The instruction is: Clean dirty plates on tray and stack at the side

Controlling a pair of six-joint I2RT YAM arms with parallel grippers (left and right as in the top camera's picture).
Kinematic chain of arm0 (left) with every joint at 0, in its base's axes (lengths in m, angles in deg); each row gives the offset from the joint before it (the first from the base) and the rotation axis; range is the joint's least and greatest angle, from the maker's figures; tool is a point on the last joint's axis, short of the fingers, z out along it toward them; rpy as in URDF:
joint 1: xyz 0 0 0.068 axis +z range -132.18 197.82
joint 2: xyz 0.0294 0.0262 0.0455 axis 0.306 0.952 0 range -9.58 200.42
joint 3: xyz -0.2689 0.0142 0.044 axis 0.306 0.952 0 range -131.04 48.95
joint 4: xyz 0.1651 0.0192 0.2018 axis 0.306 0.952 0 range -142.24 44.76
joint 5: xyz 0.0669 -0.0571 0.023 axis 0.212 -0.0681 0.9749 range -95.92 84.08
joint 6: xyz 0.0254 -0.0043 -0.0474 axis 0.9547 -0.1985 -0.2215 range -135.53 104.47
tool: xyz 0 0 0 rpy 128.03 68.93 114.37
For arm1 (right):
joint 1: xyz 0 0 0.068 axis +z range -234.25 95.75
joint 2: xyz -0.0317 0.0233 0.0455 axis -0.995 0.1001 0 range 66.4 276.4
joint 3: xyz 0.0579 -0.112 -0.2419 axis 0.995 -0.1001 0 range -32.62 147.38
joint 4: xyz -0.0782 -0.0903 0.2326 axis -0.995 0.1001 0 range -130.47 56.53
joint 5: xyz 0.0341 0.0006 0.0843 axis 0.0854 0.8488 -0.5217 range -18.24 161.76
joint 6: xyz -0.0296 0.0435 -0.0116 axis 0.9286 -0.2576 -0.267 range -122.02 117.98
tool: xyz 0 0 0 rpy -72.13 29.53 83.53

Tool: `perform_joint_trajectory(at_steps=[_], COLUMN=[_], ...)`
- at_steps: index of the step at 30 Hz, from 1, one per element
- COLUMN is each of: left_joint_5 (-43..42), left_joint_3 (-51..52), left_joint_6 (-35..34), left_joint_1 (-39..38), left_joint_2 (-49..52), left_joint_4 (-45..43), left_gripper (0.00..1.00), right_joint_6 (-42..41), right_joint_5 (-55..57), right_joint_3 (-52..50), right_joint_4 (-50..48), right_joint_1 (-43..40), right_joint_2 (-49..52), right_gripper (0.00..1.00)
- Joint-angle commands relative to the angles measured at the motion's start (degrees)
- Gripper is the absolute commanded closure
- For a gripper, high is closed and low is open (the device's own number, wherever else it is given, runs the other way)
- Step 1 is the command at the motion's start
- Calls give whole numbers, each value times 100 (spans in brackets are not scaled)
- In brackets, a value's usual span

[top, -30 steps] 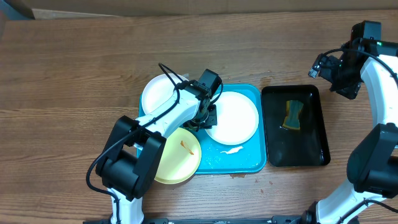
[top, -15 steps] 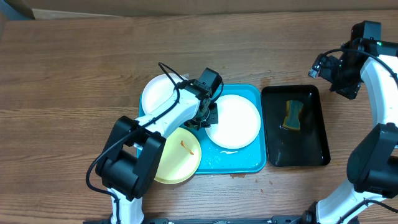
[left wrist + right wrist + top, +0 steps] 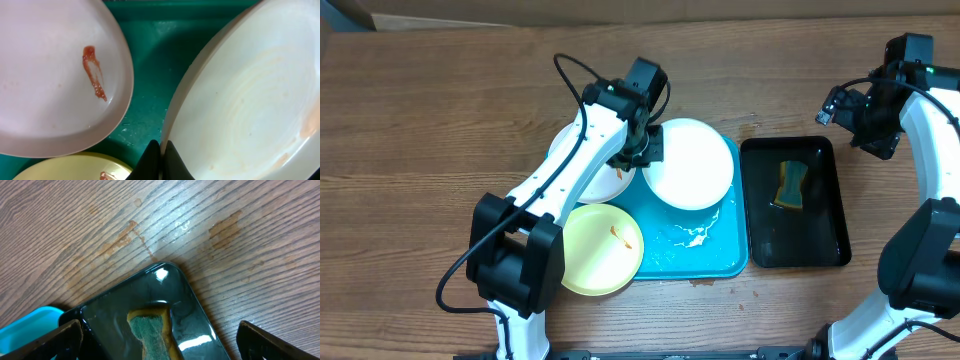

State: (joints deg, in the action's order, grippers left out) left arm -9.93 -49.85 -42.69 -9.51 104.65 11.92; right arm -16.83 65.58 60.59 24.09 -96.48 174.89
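Bright, even light; glare glints on the wet black tray [image 3: 150,305]; wrist close-ups slightly soft.

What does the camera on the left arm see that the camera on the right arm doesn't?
Only the left wrist view shows the plates: a white plate with a red smear, a clean-looking white plate whose rim the shut left claw pinches, and a sliver of the yellow plate.

Only the right wrist view shows the wooden table, the black tray with water and a sponge, and the open right claw hanging above them.

Both show some of the turquoise tray.
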Motion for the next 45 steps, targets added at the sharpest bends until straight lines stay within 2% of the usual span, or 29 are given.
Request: perform_joint_trajectory(at_steps=[1,8,14,20,30,34,38,45], left_joint_5=[129,846,1567,2374,3901,4837,5904,7027], left_joint_3=[-459,-892,-916,-916,-916,-916,-916,-916], left_joint_6=[282,280,282,396,841,1429,2455,3943], left_joint_1=[-118,-579,-1231,-1886,-2896,-3342,-3825,-4511], left_joint_2=[-85,-85,-85,-85,-83,-83,-79,-79], left_joint_4=[122,83,-90,-348,-1086,-1532,-2168,-3086], left_gripper=[96,96,96,96,96,96,96,96], right_joint_6=[-24,-28,-57,-664,-667,-667,-667,-664], right_joint_5=[-35,-39,-61,-354,-549,-546,-546,-546], right_joint_3=[83,83,83,83,83,83,83,83], right_joint_4=[-15,-20,-520,-813,-857,-857,-857,-857], right_joint_1=[11,11,-31,-697,-1456,-1480,-1480,-1480], right_joint_2=[-131,-131,-131,-131,-131,-131,-131,-131], right_gripper=[0,0,0,0,0,0,0,0])
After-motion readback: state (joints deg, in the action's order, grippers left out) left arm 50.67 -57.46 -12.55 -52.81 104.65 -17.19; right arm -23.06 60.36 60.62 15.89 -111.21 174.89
